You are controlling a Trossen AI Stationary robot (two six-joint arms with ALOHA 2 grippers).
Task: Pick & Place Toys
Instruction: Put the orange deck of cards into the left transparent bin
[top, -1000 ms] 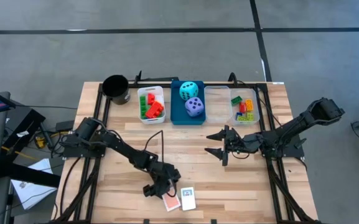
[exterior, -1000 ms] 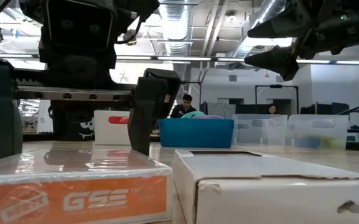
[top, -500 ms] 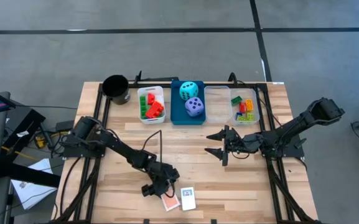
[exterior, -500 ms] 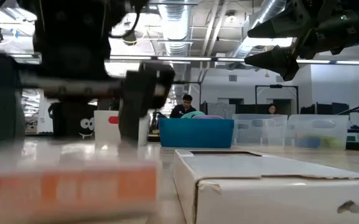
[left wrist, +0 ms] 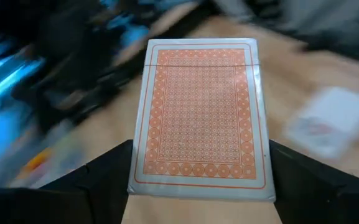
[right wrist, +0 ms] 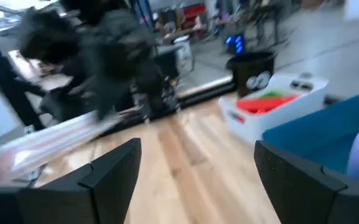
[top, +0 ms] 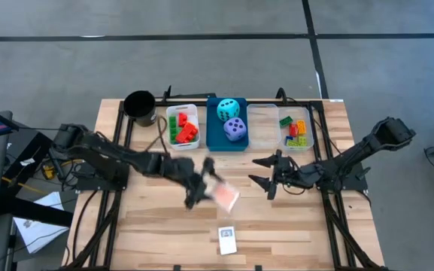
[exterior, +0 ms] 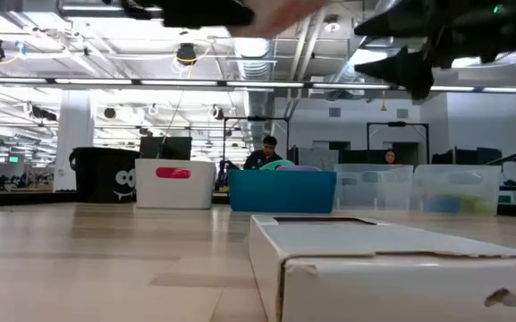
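Note:
An orange-backed card pack [left wrist: 199,118] hangs above the middle of the table, with my left gripper [top: 204,184] shut on it; in the high view the pack [top: 226,198] shows as a blurred orange patch. A white card pack [top: 226,241] lies flat near the table's near edge and fills the low view's foreground [exterior: 374,259]. My right gripper [top: 265,175] hovers open right of centre, its fingers [right wrist: 111,168] with nothing between them. Bricks and two dice lie in the bins at the far edge. My left gripper pinches the orange pack between its two fingers [left wrist: 114,171], on its two long edges [left wrist: 140,168] near the end closest to the wrist. The pack is lifted clear of the table and points away from the gripper, patterned face toward the wrist camera.
Along the far edge stand a black cup [top: 140,107], a white bin [top: 182,126] with red and green bricks, a blue bin [top: 228,140] with a cyan and a purple die, and a clear bin [top: 292,128] with mixed bricks. Bare wood lies between the bins and the white pack.
My left gripper has risen from the table's near edge and swung toward the centre and the far edge, tipping up from pointing steeply down. The orange pack has gone up with it, lifted clear; the white pack has stayed where it lay.

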